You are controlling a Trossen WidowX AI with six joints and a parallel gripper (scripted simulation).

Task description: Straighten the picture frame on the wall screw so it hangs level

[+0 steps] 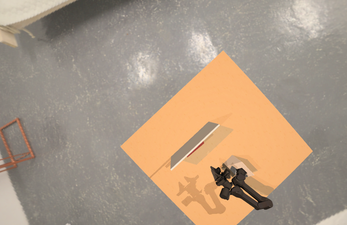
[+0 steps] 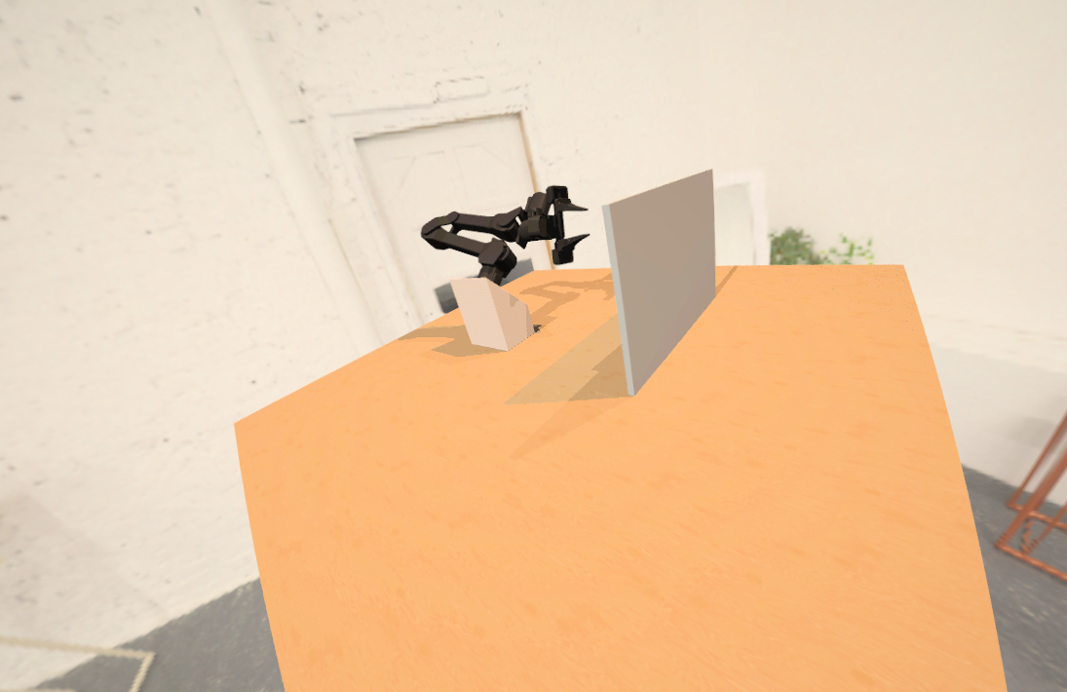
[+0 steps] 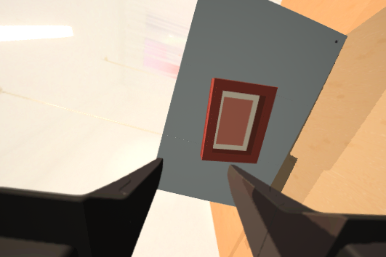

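The red picture frame (image 3: pixel 241 88) (image 1: pixel 196 149) hangs on the front of the grey wall panel (image 3: pixel 296 65) (image 1: pixel 195 140) (image 2: pixel 665 277). In the wrist view, the panel's top edge lies at the left. The frame is tilted against the panel: its end toward the top of that view sits higher than its end near my fingers. My gripper (image 3: pixel 195 166) (image 2: pixel 588 222) is open and empty, in front of the panel and apart from it. In the wrist view its fingertips appear just below the frame. The screw and the notched strip are hidden behind the frame.
A pale pinkish block (image 2: pixel 485 314) (image 1: pixel 233 160) stands on the orange table (image 2: pixel 551 530) (image 1: pixel 219 79) beside the arm's base. The panel stands upright on the table in front of the arm. A copper-coloured metal stand (image 1: pixel 25 135) is on the floor beyond the table.
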